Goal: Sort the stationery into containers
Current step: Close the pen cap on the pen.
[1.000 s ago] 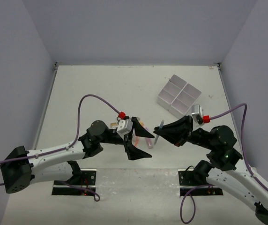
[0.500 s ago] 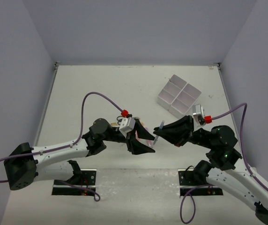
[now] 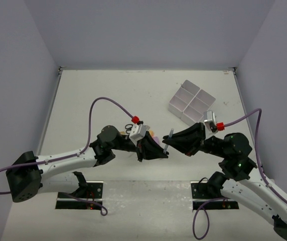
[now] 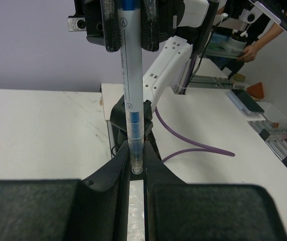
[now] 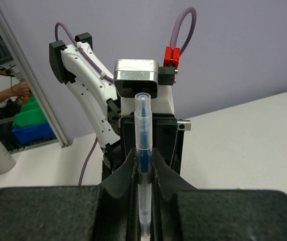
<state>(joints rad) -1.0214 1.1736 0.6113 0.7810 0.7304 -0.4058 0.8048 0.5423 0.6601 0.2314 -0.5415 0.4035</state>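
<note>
Pinched shut, the left tool [image 4: 137, 156] grips one end of a thin clear plastic pen with a blue core [image 4: 132, 90]. Facing it, the right tool [image 5: 144, 163] clamps the same pen's other end above the table [image 3: 108, 95]. A white four-compartment plastic box [image 3: 192, 103] sits apart, beyond the right tool.

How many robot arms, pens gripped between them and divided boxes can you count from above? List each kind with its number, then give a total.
robot arms: 2, the left arm and the right arm
pen gripped between them: 1
white box with four compartments: 1
Total: 4
</note>
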